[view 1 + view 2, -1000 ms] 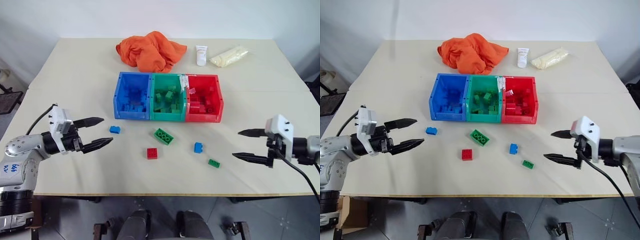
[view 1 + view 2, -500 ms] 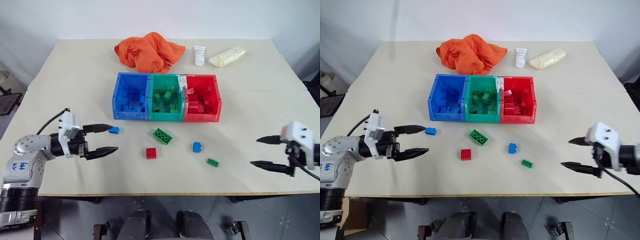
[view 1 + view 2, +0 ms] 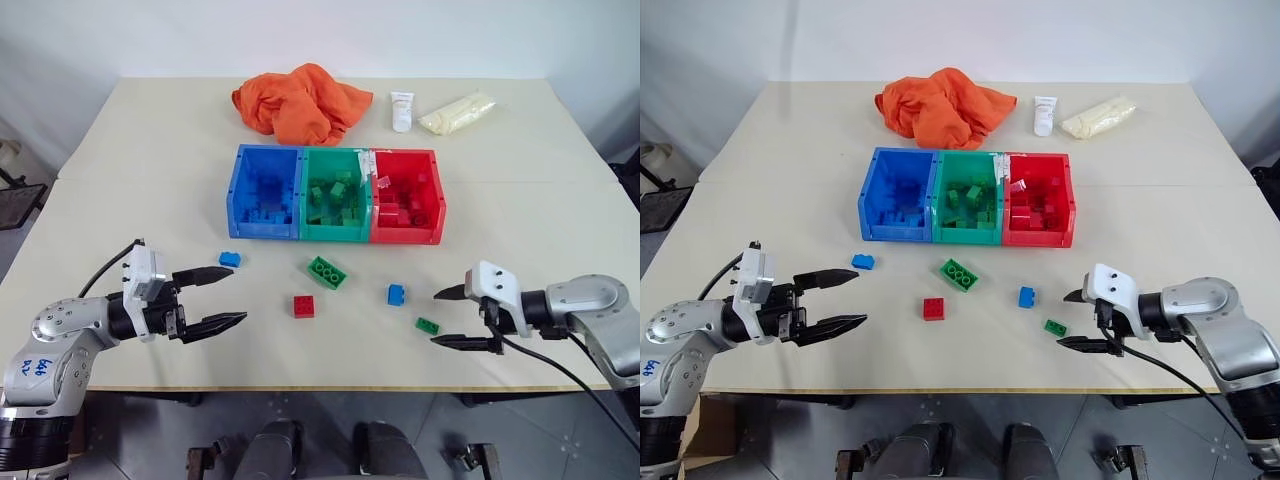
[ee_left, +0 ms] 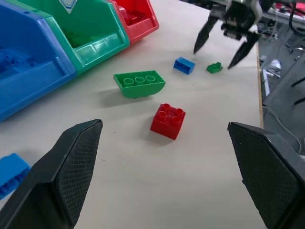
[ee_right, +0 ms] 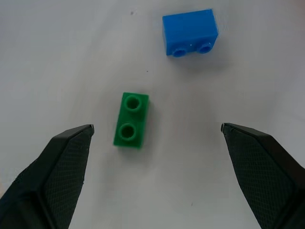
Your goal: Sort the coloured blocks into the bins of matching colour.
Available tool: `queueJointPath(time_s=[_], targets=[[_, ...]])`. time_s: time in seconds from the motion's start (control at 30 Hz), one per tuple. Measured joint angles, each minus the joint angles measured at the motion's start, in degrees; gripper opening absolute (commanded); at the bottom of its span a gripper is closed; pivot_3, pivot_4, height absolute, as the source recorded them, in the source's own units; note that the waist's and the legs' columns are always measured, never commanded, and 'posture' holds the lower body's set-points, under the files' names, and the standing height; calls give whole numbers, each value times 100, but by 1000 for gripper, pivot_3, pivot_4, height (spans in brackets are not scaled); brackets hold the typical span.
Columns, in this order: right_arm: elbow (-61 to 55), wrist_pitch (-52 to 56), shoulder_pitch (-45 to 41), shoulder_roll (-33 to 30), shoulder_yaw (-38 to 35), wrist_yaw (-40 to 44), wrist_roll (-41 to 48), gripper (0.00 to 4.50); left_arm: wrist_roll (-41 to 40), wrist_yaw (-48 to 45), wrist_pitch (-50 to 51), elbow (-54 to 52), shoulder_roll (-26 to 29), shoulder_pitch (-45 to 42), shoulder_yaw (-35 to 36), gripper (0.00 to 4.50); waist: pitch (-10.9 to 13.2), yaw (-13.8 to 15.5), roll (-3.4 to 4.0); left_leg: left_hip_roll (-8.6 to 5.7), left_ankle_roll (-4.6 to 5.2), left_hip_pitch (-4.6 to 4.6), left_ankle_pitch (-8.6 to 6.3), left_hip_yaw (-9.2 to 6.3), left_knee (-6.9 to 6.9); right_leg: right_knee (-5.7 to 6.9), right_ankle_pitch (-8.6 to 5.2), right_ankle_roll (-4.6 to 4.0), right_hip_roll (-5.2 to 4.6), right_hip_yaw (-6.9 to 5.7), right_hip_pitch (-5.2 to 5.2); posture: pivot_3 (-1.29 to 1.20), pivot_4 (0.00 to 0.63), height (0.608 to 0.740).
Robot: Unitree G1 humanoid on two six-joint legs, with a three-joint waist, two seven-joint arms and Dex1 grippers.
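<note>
Green little brick (image 5: pixel 131 119) sits just ahead of the right gripper (image 3: pixel 447 317), fingers spread wide; left gripper (image 3: pixel 224 296) hangs empty too, fingers apart, above the tabletop (image 3: pixel 150 150).

Bare bench (image 3: pixel 150 190) lies wide either side of the bins (image 3: pixel 336 195). Loose blocks in front stand apart, with passable gaps between them.

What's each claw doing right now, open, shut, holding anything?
Left claw: open, empty, near the blue block.
Right claw: open, empty, beside the small green block.
</note>
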Motion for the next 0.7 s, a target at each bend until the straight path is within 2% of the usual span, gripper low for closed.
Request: queueJointPath(time_s=[0.13,0.23,0.37,0.4,0.7], targets=[[138,-264,-157,143,126,-124,-263,2940,-41,157,18,-91,-41,139,59,4500,-1,-32,-1,0,-1,3,0,0,-2,2,0,0,1,0,0,0,150,740],[168,-338,-163,176,131,-145,-322,1835,-42,228,15,-101,-52,156,69,4500,-1,-29,-2,1,-1,4,0,0,-1,4,0,0,1,-1,2,0,150,740],[82,-320,-143,243,152,-185,-335,605,-42,255,-45,-99,-85,154,75,4500,-3,-39,-6,1,-1,5,0,1,1,4,0,0,1,0,3,0,150,740],[61,-313,-134,243,148,-203,-335,444,-42,254,-62,-96,-101,146,75,4500,-3,-40,-6,1,-1,6,0,1,0,4,0,0,1,0,3,0,150,740],[-163,75,-136,337,-9,-351,-96,446,-5,390,-279,20,-262,-50,56,4500,-2,-26,-4,-1,-1,4,0,2,0,3,0,0,1,0,1,0,150,740]])
